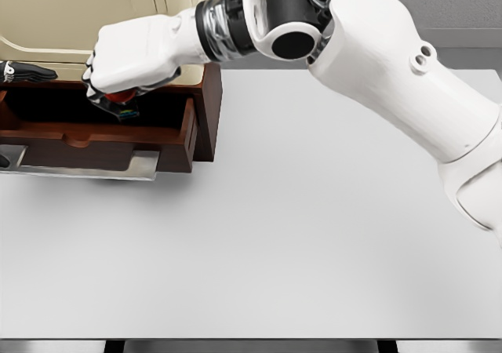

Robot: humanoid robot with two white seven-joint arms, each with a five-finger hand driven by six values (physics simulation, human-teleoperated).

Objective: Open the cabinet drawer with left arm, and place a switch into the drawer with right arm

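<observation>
Fingers [118, 94] of the right arm pinch the switch [121, 102] above the open drawer [94, 137] of the cabinet [210, 110].

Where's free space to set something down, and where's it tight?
Free: the white table right of the cabinet and in front of the open drawer. Crowded: over the drawer, where the right hand holds the switch, with dark fingers at the left edge.
</observation>
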